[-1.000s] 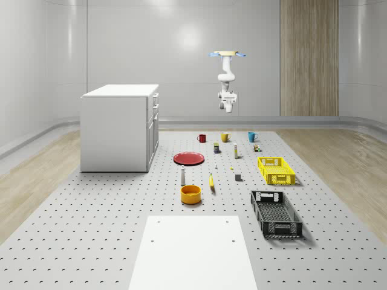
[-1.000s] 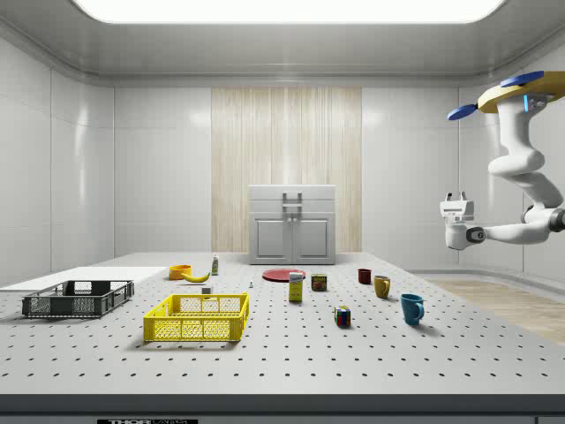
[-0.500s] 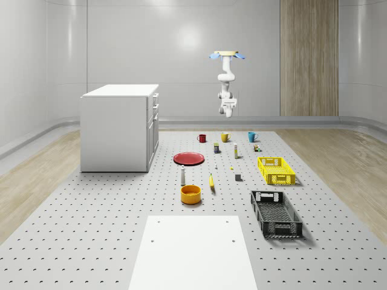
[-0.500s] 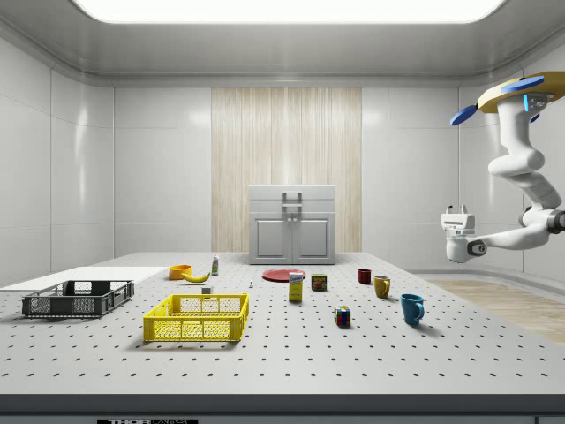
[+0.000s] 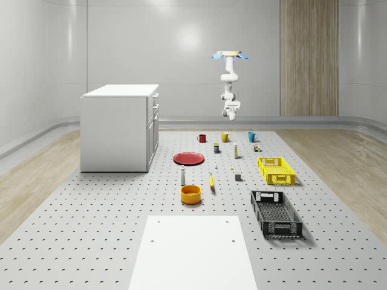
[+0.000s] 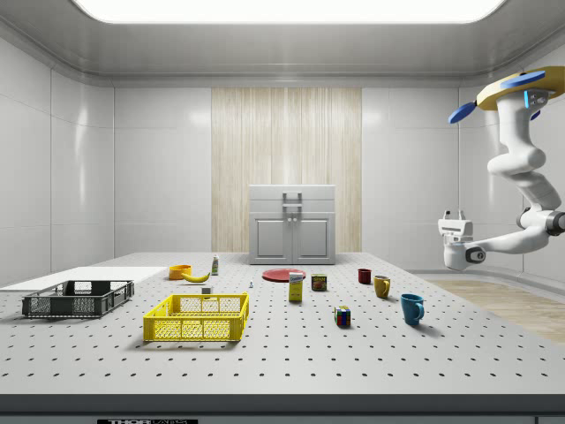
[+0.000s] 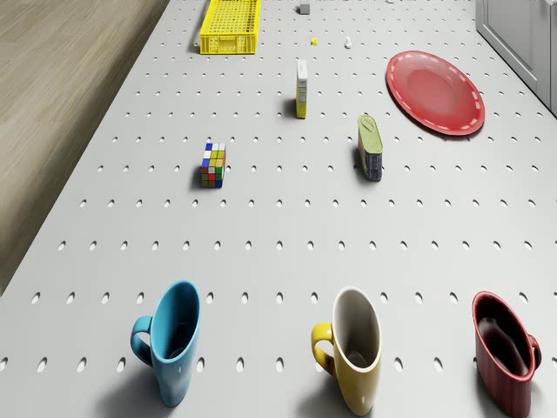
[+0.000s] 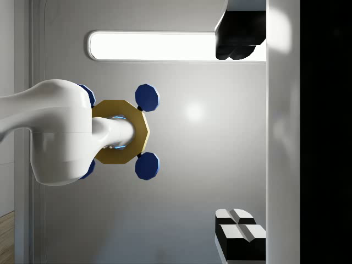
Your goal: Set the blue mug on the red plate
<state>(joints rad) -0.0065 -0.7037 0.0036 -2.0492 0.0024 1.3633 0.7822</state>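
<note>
High above the blue mug [image 6: 411,308] and toward the side view's right of it, the jaws [image 6: 455,215] hang on the bent arm, pointing upward; in the wrist view two fingertips [image 8: 240,37] sit wide apart with nothing between, so released and empty. Drone [image 6: 519,89] hovers higher, past the table [image 6: 291,353] edge near the mug row. Blue mug stands upright on the table, end of a row with the yellow mug [image 7: 352,348] next to it and the red mug [image 7: 506,350] beyond. Red plate [image 7: 434,91] lies well apart from the blue mug, past the red-mug end, a can [image 7: 369,146] between. Likely next: flip the wrist down and descend; mug lies below the jaws, axis vertical.
</note>
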